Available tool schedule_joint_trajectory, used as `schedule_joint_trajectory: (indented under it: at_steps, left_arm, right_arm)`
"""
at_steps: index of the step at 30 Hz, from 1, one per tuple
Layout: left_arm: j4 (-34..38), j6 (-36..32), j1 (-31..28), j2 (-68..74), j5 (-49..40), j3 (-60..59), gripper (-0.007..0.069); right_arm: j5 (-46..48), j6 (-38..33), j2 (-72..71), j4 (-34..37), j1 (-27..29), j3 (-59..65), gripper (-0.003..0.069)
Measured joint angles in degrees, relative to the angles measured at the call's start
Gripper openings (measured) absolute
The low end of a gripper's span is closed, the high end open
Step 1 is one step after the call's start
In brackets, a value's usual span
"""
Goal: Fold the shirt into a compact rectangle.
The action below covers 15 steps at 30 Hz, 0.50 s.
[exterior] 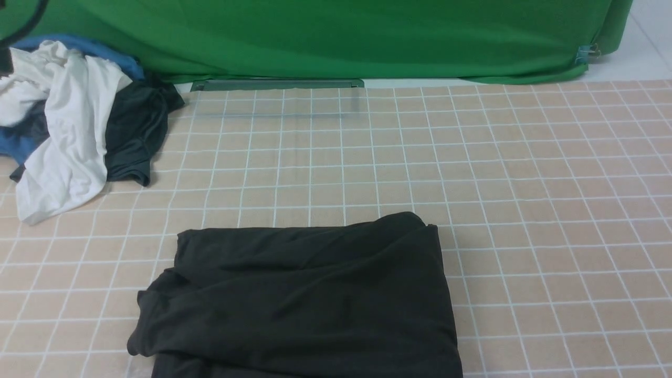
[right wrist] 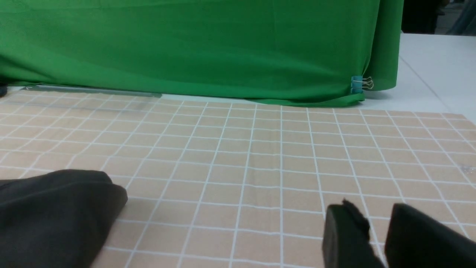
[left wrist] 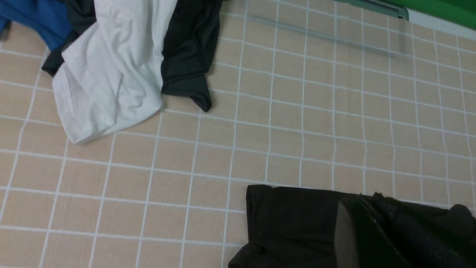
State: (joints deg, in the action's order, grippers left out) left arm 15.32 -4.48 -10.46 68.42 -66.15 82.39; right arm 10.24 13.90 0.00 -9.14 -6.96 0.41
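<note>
Here the shirt [exterior: 304, 299] is shown lying on the gridded table cover [exterior: 525, 210] as a loose, roughly rectangular black bundle, its edges slightly uneven and its surface wrinkled; the print and label are not visible. It is judged that the fold is not yet complete.

The left gripper [left wrist: 394, 238] is seen only in its wrist view, well above the shirt. Dark fingers merge with dark fabric, but they are pressed together and not pinching cloth.

The right gripper [right wrist: 375, 238] is held well above bare cover, with the shirt well apart from it toward the other arm. A narrow gap shows between its fingers [right wrist: 342, 234], and nothing is held; a withdrawn, parted posture is suggested.

Beyond the left gripper, a heap comprising a white garment [exterior: 68, 131], a dark grey garment [exterior: 134, 131] and blue cloth [left wrist: 33, 18] is noted. A green backdrop [exterior: 341, 37], fastened by a binder clip [right wrist: 359, 85], closes the far edge. Nothing is seen lying between either gripper and the shirt.
</note>
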Motion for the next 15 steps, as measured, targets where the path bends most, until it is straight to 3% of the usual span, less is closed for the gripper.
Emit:
schedule_joint_trajectory:
  at_steps: [7, 15]
  left_arm:
    - [0.0, 0.0, 0.0, -1.8, 3.4, -2.0, 0.0016]
    - [0.0, 0.0, 0.0, -1.8, 4.4, -2.5, 0.0016]
  right_arm:
    - [0.6, -0.2, 0.0, -0.1, 0.0, 0.0, 0.0231]
    - [4.3, -5.3, 0.0, 0.0, 0.0, 0.0, 0.0235]
